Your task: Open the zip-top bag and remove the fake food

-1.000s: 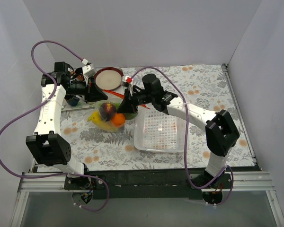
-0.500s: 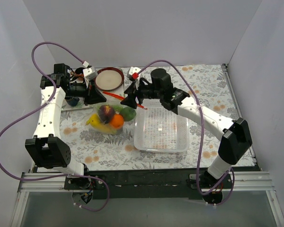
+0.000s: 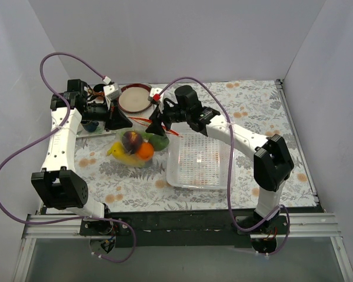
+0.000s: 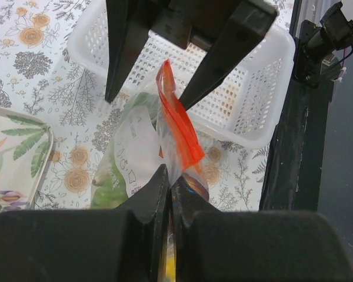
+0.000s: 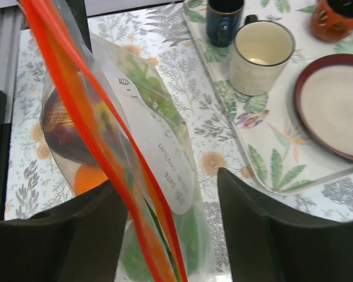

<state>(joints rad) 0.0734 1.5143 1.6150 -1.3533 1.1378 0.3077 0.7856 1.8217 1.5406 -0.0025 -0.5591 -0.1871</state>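
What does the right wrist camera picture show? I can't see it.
A clear zip-top bag of fake food hangs close up, its orange-red zip strip running between the right hand's open fingers. Beyond it, a tray holds cups and a plate.

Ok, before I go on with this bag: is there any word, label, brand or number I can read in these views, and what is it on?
White panel on the zip-top bag: several lines of dark print, too small and blurred to read in either wrist view.
Cream mug, plate, tray, white basket: no writing visible, only patterns.
Nothing else legible.
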